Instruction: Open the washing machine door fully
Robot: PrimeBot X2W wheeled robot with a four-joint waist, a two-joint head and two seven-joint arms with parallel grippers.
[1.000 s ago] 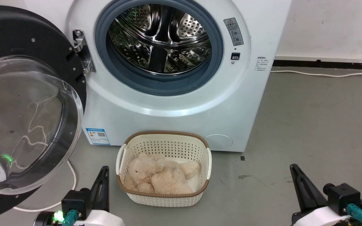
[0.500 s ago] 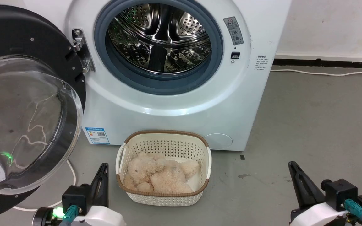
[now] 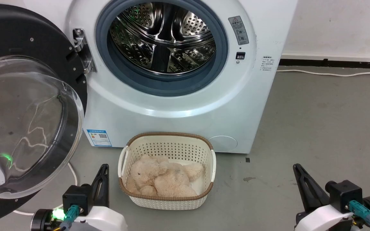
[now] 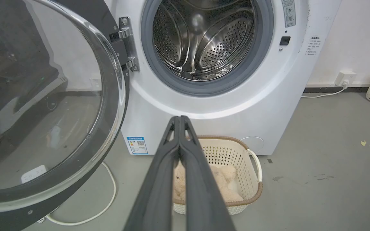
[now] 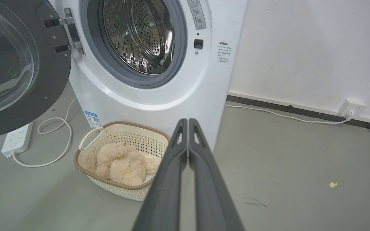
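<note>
The washing machine door (image 3: 24, 109) is swung wide out to the robot's left, hanging off the steel hinge (image 3: 83, 51) at the left rim of the drum opening. It stands upright, its inner face turned out toward the robot and the clear glass bowl bulging this way. Being round, it has no long axis to speak of. The washing machine (image 3: 185, 109) sits dead ahead, its drum (image 3: 162, 35) laid bare inside the grey-blue gasket.

Down low, the left gripper (image 3: 104, 167) is clenched on nothing, fingers pressed flat together just left of the basket (image 3: 167, 136), clear of it and well short of the door. The right gripper (image 3: 296, 166) is clamped shut and empty too, out over bare floor well to the right. A cream plush toy (image 3: 162, 179) lies in the basket.

Against a second ago, the whole head view has slid up a touch, so that is the camera. Both grippers sit slightly higher and further left in it. The door holds the same angle to the machine.
</note>
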